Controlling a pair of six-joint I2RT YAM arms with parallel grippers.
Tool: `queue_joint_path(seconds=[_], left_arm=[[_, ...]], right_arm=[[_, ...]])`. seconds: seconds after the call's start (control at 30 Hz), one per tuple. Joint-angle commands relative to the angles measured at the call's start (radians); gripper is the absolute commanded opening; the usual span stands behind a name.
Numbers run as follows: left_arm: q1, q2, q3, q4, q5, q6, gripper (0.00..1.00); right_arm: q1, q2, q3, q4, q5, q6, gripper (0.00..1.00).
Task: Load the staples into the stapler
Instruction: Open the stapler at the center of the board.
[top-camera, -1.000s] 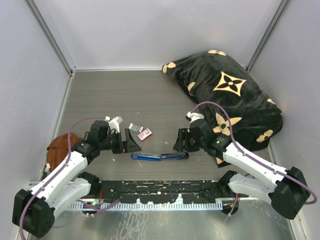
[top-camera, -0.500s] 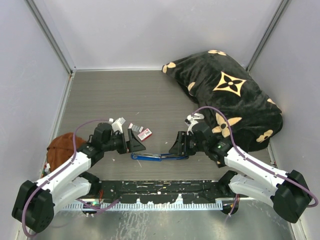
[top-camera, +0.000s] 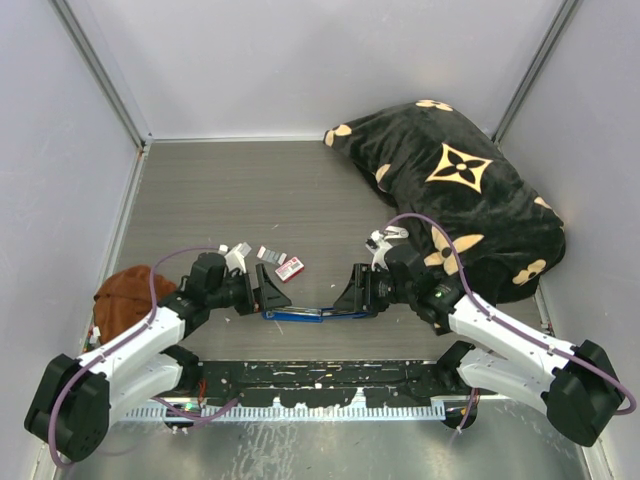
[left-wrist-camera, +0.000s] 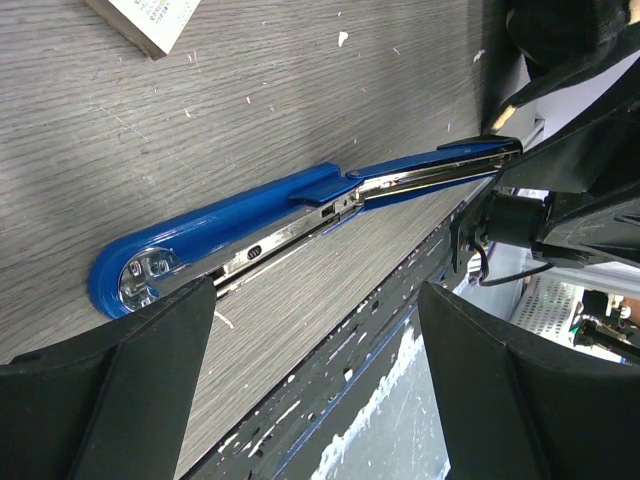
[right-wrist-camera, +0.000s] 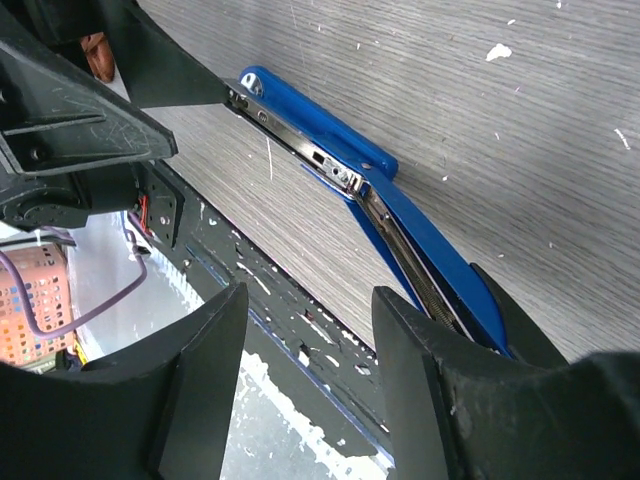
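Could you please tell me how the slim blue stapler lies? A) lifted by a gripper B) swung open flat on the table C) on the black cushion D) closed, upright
B: the slim blue stapler lies opened out straight on the grey table, silver channel exposed.

Slim blue stapler (top-camera: 318, 313) with black trim and a silver inner channel, swung open almost flat, lying lengthwise low in the centre of the frame, small silvery-grey block of staples (top-camera: 265, 253) lying apart, up and left of it
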Motion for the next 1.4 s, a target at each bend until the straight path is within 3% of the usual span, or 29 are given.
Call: queue_joint_path(seconds=[0.0, 0.27, 0.6, 0.8, 0.87, 1.03, 1.17, 1.37], left_arm=[[-0.004, 0.018, -0.014, 0.045, -0.010, 0.005, 0.85], [-0.004, 0.015, -0.017, 0.039, -0.019, 0.008, 0.85], [-0.004, 0.002, -0.020, 0.022, -0.027, 0.008, 0.85], [-0.004, -0.049, 0.052, -0.035, -0.014, 0.010, 0.87], [-0.003, -0.081, 0.120, -0.099, -0.027, 0.030, 0.93], [0.004, -0.117, 0.338, -0.332, -0.136, 0.123, 0.99], [0.058, -0.079, 0.500, -0.467, -0.197, 0.220, 0.98], [0.241, -0.019, 0.652, -0.574, -0.116, 0.337, 0.98]], right_arm=[[0.004, -0.029, -0.007, 0.039, -0.040, 0.015, 0.58], [0.006, -0.034, -0.053, -0.017, 0.038, 0.014, 0.56], [0.004, -0.016, -0.136, 0.040, 0.148, 0.041, 0.57], [0.003, -0.073, -0.023, -0.019, 0.164, -0.009, 0.62], [0.004, -0.068, 0.059, -0.095, 0.237, -0.068, 0.66], [-0.030, 0.069, 0.268, -0.256, 0.475, -0.221, 0.73], [-0.165, 0.240, 0.369, -0.198, 0.451, -0.305, 0.79], [-0.272, 0.500, 0.511, -0.128, 0.523, -0.406, 0.80]])
